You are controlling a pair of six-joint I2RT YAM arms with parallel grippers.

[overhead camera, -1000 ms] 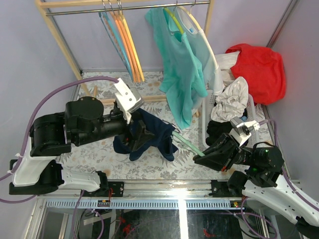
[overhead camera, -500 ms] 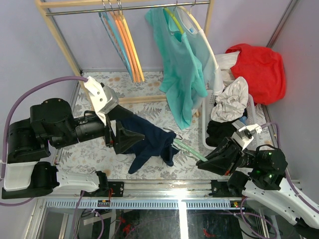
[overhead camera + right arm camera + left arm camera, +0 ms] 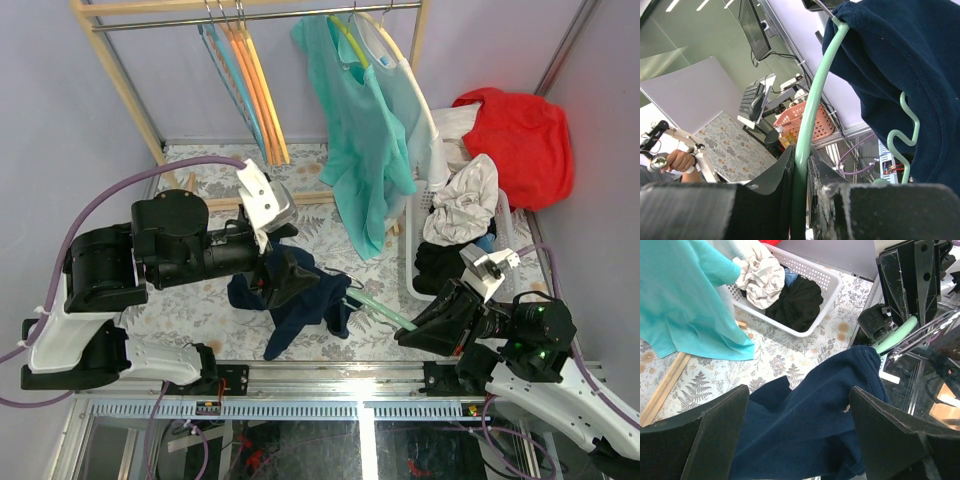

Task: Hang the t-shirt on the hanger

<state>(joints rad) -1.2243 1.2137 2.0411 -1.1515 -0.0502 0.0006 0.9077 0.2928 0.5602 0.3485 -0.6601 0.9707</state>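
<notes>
**A:** Left wrist view: what was the left claw (image 3: 797, 395) doing?

**B:** It stood released, its fingers (image 3: 715, 430) spread wide. The navy t-shirt (image 3: 805, 425) lay between and just beyond them, one edge draped over the hanger (image 3: 897, 332) ahead on the right.

**A:** And the right claw (image 3: 405, 328)?

**B:** Clenched on the hanger. Its own camera showed the mint-green bar pinched between its fingers, with the t-shirt hanging over the far end in front of that claw. A white basket (image 3: 835, 285) of clothes sat farther ahead of the left claw, beside a teal shirt (image 3: 685, 295).
</notes>
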